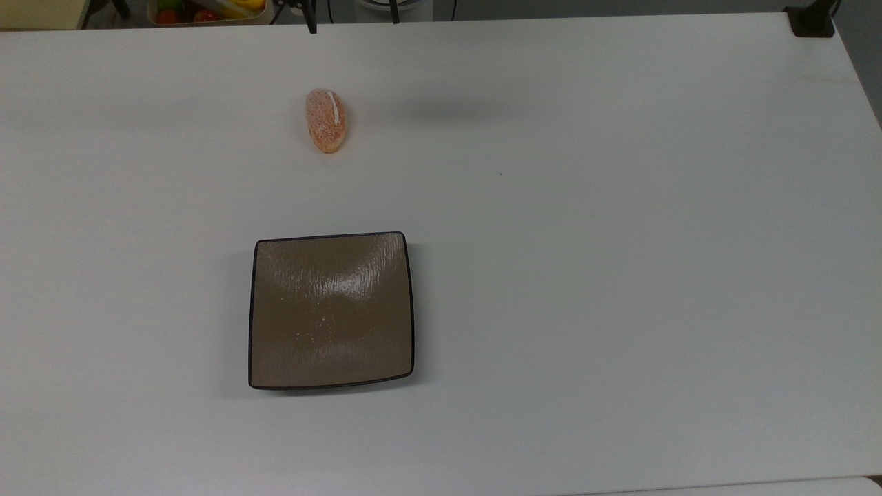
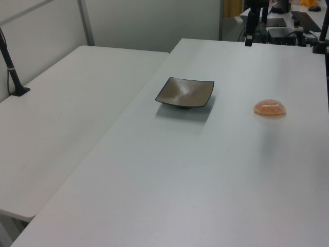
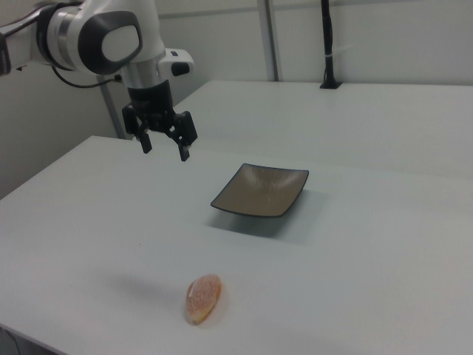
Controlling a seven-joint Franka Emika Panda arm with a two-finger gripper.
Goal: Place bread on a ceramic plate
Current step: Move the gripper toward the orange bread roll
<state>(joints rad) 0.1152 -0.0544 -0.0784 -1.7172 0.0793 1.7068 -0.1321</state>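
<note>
Lying bare on the white table (image 1: 620, 275), the bread (image 1: 325, 120) sat well apart from the ceramic plate (image 1: 331, 311).

We saw the loaf with its white stripe uppermost, toward the top view's upper left; the square brown plate lay below it there, holding nothing; in the right view our gripper (image 3: 165, 148) hung in the air above the table's far side, fingers spread and pinching nothing, well clear of both plate (image 3: 260, 190) and bread (image 3: 203, 298); a bin of coloured items (image 1: 207, 11) stood past the top view's upper edge.

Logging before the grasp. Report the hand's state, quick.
Hand: open, holding nothing, above the table and apart from the bread.
</note>
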